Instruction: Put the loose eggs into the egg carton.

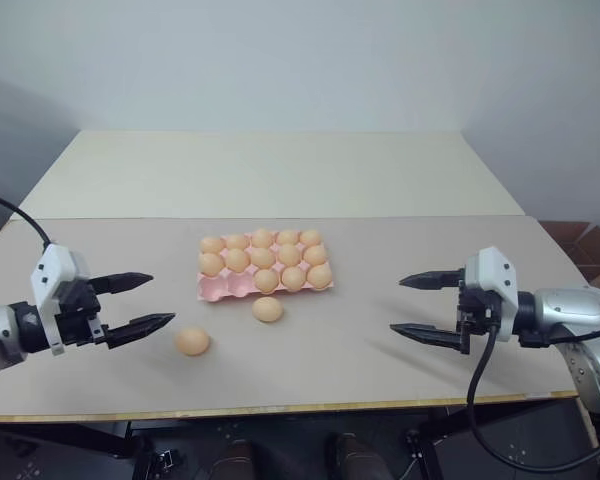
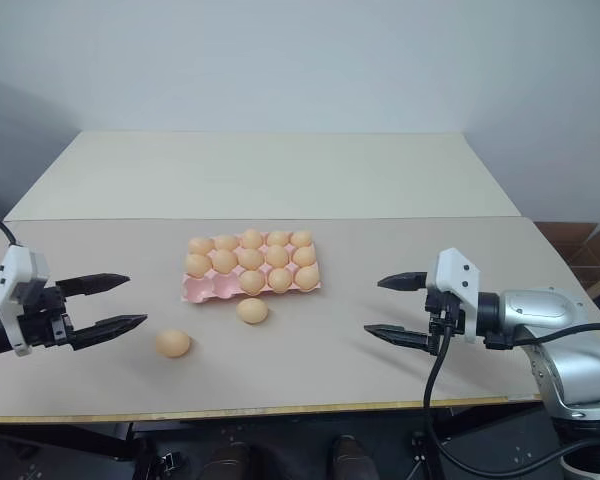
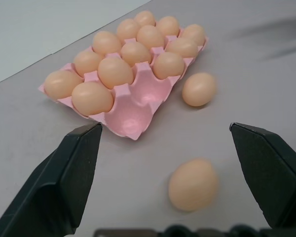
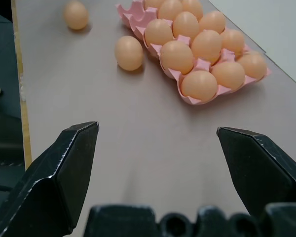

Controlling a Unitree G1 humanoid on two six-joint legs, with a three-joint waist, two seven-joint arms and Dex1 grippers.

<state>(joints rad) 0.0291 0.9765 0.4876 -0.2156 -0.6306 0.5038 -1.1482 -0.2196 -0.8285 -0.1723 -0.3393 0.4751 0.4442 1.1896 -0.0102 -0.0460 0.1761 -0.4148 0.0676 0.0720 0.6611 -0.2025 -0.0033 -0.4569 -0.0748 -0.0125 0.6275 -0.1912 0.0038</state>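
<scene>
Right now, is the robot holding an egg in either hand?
No. The left gripper and right gripper are both open and empty; two loose eggs lie on the table.

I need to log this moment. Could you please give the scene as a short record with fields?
carton: pink moulded egg carton, thirteen pale tan-orange eggs inside, two front-left cups empty
loose eggs: two on the beige table; near egg beside carton front edge, far egg closer to left gripper
left gripper: fingers open, empty
right gripper: fingers open, empty

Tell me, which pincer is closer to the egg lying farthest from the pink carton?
The left pincer. That egg lies just past its open fingertips, while the right pincer hovers open far across the table, beyond the carton.
</scene>
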